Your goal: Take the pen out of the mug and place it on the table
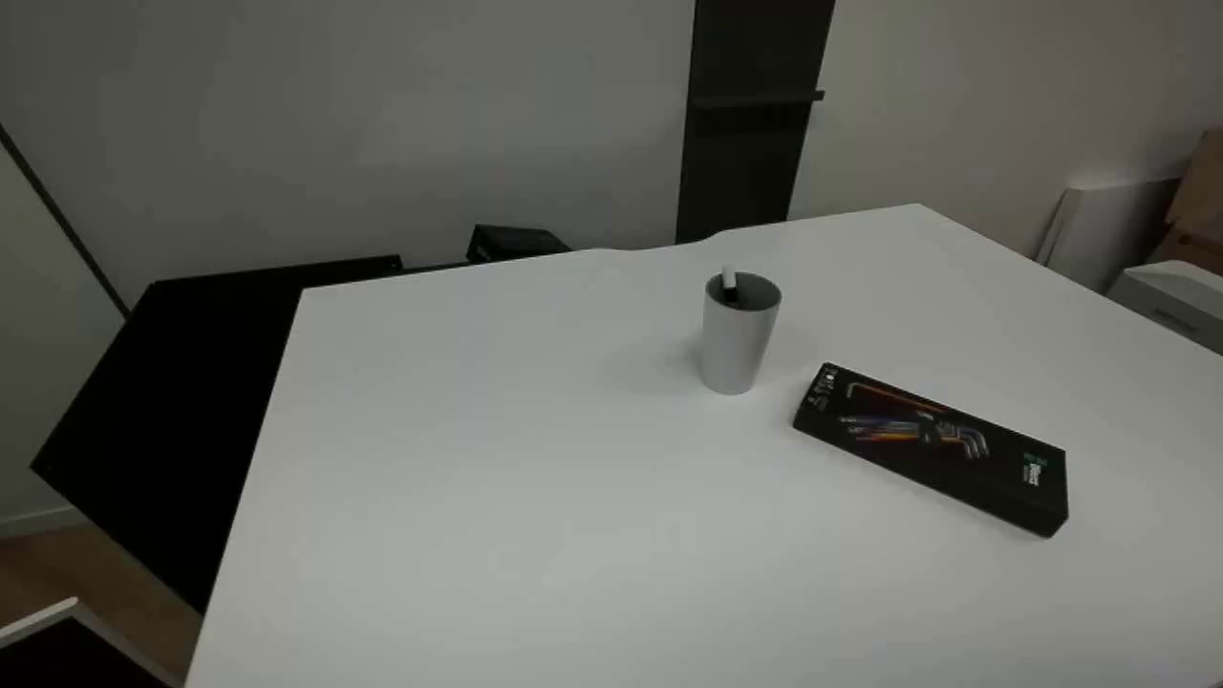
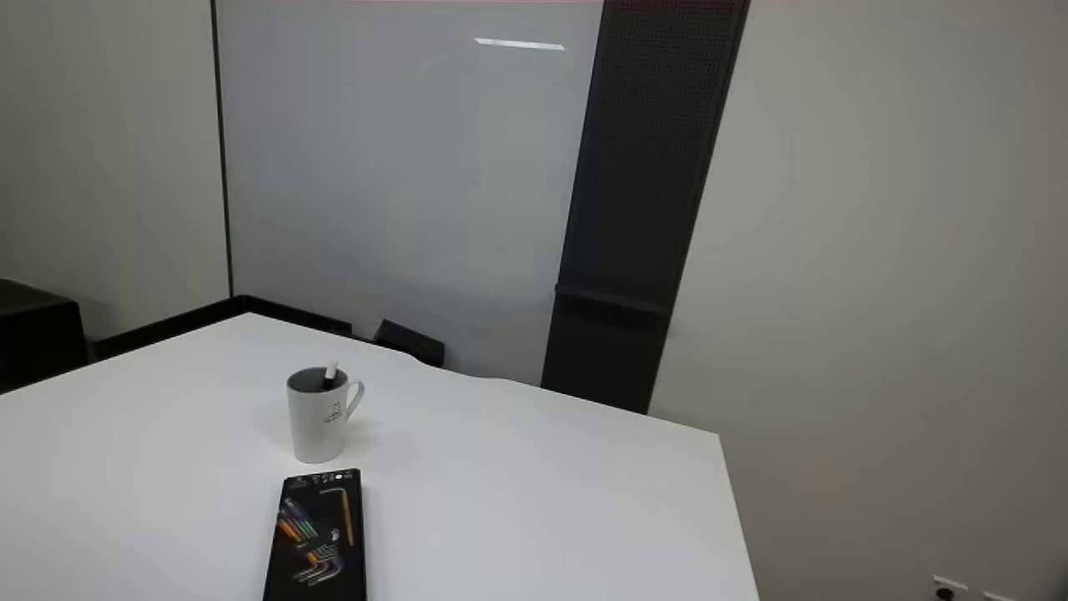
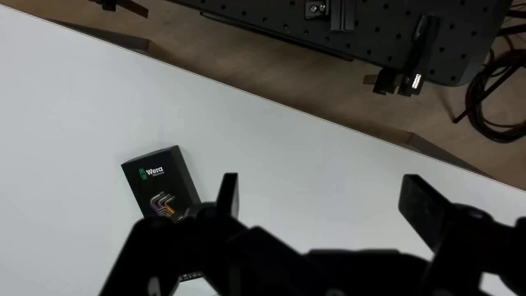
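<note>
Where pen (image 1: 729, 281) tops mug (image 1: 735, 350), white end shows.

The hand (image 3: 320, 176) is black, blocky and two-fingered

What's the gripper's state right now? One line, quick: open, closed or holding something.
Gripper: open, jaws wide apart, holding nothing; the pen is in the mug.

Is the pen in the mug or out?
In: both exterior views show the pen inside the mug, its white end above the rim.
</note>
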